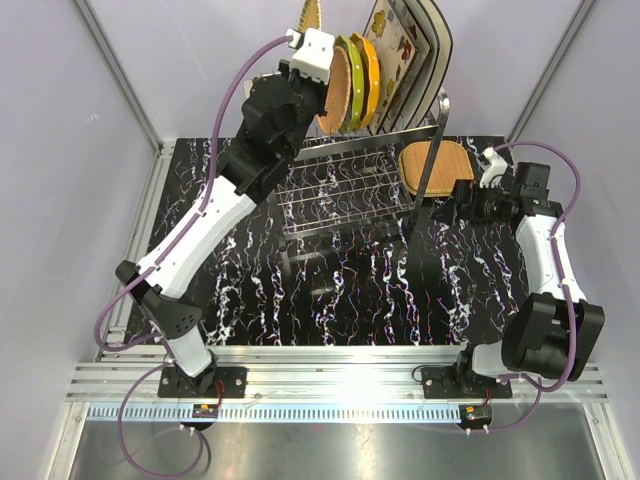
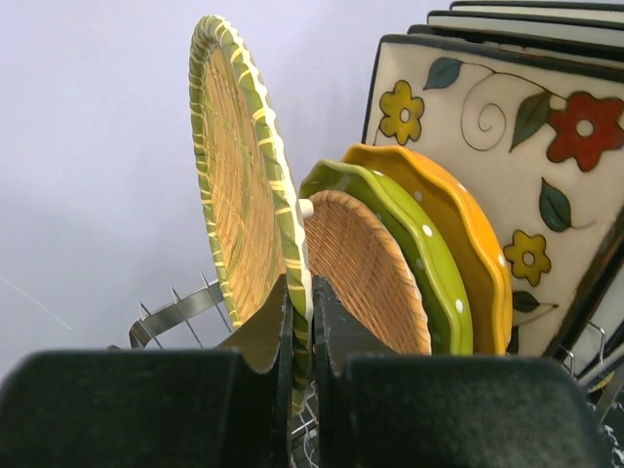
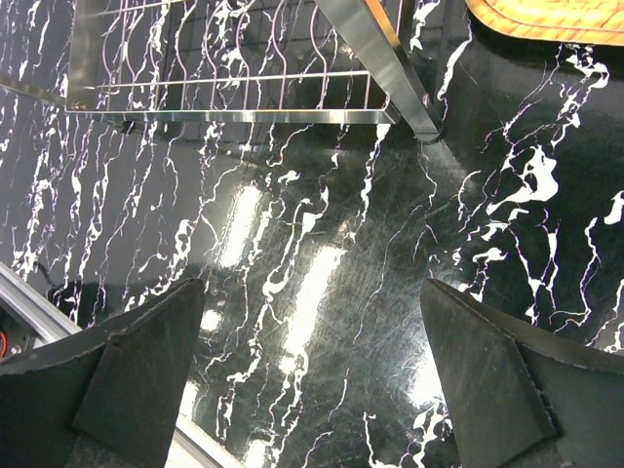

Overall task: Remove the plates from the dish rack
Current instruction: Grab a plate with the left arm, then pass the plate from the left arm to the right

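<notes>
Woven plate (image 2: 239, 195), rim within left pincer (image 2: 301, 297)

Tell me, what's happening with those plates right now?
Left gripper shut on green-rimmed plate, upright. Right gripper open over table. Green plate, orange plate, square plates in rack. Nothing blocking.

Robot lab cell.
We see plain pale walls (image 1: 60, 120) boxing a black marbled table (image 1: 350, 300), arms (image 1: 195, 238) bolted to an aluminium rail (image 1: 330, 381).
</notes>
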Tool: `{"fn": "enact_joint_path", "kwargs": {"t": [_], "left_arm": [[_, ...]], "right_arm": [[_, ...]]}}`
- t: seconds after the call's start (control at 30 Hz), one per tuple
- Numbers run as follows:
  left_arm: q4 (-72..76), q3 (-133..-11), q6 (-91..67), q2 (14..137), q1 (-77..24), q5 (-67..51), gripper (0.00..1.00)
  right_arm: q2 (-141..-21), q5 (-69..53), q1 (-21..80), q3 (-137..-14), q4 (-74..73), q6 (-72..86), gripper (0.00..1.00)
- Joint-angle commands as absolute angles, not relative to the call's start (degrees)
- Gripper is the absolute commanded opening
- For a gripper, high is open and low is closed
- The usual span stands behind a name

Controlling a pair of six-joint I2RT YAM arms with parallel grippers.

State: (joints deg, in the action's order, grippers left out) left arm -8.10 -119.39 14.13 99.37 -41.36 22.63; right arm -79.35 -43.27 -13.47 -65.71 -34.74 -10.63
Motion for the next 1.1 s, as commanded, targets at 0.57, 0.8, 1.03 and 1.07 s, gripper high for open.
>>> {"fn": "enact_joint_path", "kwargs": {"t": [0.57,0.8,1.03,1.07], "left_arm": [[0.6,-95.9,43.2,76.2,-58.0,17.5,0.0],[2.1,-85.9,51.7,70.8,-67.1,22.1,0.0],[5.2,-78.5,61.0,67.4,-75.0,28.2,0.0],[5.4,-77.9,61.8,67.3,-75.7,28.7,0.0]], "right_arm": [[-77.2,-48.8,-13.2,-78.1,-44.6,-16.5,1.0],[-76.4,-50.5,-13.2,-84.3,-50.4,-17.6,1.0],[-76.0,-52.4,-13.2,-89.5,-53.0,-14.9,1.0],[-75.9,-52.4,-13.2,-89.7,-53.2,-14.8,1.0]]}}
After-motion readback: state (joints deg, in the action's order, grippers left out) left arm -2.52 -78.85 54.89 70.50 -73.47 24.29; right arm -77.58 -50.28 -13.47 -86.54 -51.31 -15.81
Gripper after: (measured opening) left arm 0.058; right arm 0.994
